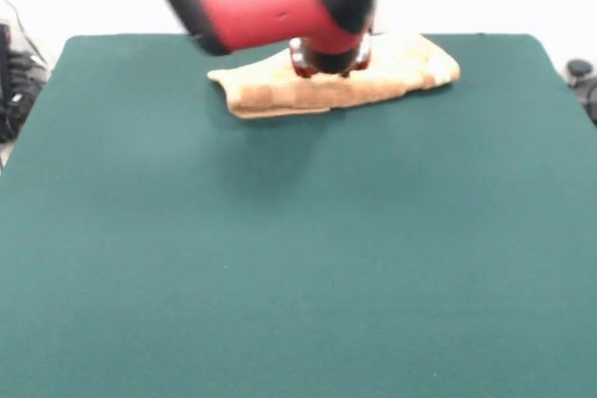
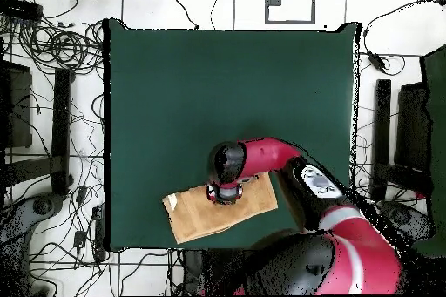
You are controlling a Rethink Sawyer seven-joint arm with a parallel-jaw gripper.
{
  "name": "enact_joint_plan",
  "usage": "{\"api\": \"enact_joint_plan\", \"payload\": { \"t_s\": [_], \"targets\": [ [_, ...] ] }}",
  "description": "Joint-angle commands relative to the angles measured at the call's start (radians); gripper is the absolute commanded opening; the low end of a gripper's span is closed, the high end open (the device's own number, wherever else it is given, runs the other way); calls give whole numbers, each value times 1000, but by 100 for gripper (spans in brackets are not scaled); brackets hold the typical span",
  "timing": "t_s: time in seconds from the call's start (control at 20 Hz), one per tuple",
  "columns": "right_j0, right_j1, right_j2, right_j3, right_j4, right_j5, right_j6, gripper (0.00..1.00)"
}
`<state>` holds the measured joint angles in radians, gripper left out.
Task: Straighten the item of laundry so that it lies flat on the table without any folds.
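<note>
The orange-tan towel [image 1: 392, 76] lies folded and bunched into a narrow strip on the dark green table [image 1: 280, 258], near the table's far edge by the robot. In the overhead view the towel [image 2: 196, 217] sits close to the table's [image 2: 218, 93] bottom edge. My gripper [image 1: 328, 64] is down at the towel's middle, under the red and black arm, and seems to touch the cloth. The arm's head hides the gripper's tips. In the overhead view my gripper [image 2: 225, 193] is over the towel's upper edge. The care tag shows at the towel's left end in the overhead view.
The towel is near the table edge on the robot's side. Cables and dark stands [image 2: 61, 111] lie on the floor around the table. A black object [image 1: 580, 72] sits beyond the table's right side in the front view.
</note>
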<state>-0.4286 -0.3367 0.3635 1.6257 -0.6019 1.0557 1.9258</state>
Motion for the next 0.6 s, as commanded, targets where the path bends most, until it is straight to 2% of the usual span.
{"api": "enact_joint_plan", "payload": {
  "t_s": [0.05,0.1,0.2,0.25,0.3,0.4,0.5,0.6],
  "targets": [
    [320,-76,-242,-164,-542,-645,472,100],
    [396,-70,-300,-195,-635,-676,589,100],
    [478,-59,-366,-233,-743,-709,740,100],
    [506,-54,-386,-245,-785,-718,796,100],
    [557,-46,-427,-265,-862,-730,929,100],
    [606,-39,-449,-283,-982,-704,1098,100],
    [617,-47,-439,-283,-1042,-664,1177,100],
    [609,-60,-415,-282,-1067,-634,1186,100]
  ]
}}
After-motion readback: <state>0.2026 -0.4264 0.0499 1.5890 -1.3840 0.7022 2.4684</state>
